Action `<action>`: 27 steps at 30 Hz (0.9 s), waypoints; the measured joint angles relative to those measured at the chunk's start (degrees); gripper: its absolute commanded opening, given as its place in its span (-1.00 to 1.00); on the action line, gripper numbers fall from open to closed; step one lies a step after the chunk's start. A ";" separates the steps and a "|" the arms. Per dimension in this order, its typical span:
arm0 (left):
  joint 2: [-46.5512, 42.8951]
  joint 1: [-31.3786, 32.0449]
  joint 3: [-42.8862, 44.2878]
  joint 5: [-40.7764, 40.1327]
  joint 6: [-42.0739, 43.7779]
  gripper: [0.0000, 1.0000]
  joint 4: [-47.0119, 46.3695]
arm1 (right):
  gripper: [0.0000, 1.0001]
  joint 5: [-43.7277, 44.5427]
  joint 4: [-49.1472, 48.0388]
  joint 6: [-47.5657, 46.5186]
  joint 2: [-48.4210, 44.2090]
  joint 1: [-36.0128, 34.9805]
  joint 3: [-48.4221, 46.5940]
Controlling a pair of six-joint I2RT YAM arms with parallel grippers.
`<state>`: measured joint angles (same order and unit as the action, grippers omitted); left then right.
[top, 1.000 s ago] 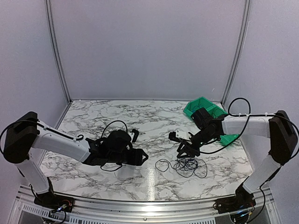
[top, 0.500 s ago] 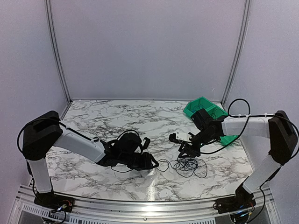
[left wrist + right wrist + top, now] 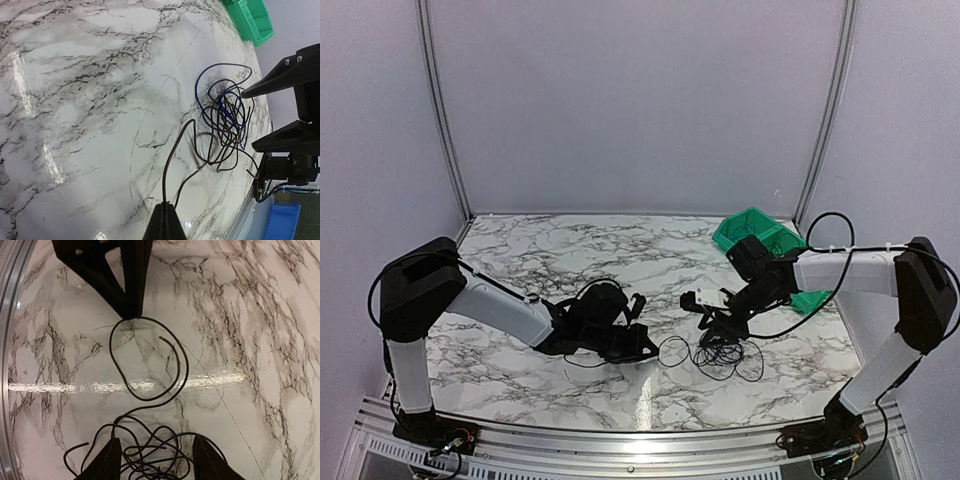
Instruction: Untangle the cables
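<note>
The cables (image 3: 725, 357) lie as a tangle of thin black loops with some blue wire on the marble table (image 3: 550, 250), right of centre. One loop (image 3: 672, 350) reaches out to the left. My left gripper (image 3: 649, 351) is low on the table and shut on that loop's end. In the left wrist view the thin wire (image 3: 172, 165) runs from my closed left gripper (image 3: 166, 217) to the cables (image 3: 227, 117). My right gripper (image 3: 718, 327) hovers open over the cables (image 3: 150, 452). Its fingers (image 3: 107, 462) straddle the tangle; the right gripper (image 3: 156, 462) holds nothing.
A green bin (image 3: 760, 235) sits at the table's back right corner, behind the right arm, and shows in the left wrist view as the green bin (image 3: 250, 20). The metal front rail (image 3: 640, 440) borders the near edge. A blue box (image 3: 282, 222) lies beyond the table edge.
The left arm has reached right to the outlying loop and its jaws have shut on it. The right gripper has opened a little wider over the tangle.
</note>
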<state>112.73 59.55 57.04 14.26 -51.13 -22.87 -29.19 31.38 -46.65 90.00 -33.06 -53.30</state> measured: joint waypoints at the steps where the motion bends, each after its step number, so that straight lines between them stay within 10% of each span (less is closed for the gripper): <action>1: -0.55 -0.11 -0.33 -0.09 0.22 -1.00 0.02 | 0.06 -0.17 0.37 -0.20 0.02 -0.35 0.00; 21: -34.82 -2.14 -2.64 -24.76 19.26 -1.00 22.84 | 0.11 3.82 2.78 -1.62 6.62 -3.69 -0.02; 27: -42.29 -2.25 1.31 -31.69 22.40 0.12 27.80 | 0.11 4.59 2.54 -1.44 6.62 -3.72 -0.02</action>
<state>70.43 57.30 58.35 -17.43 -28.73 4.93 -24.60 33.91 -48.10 96.62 -36.77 -53.32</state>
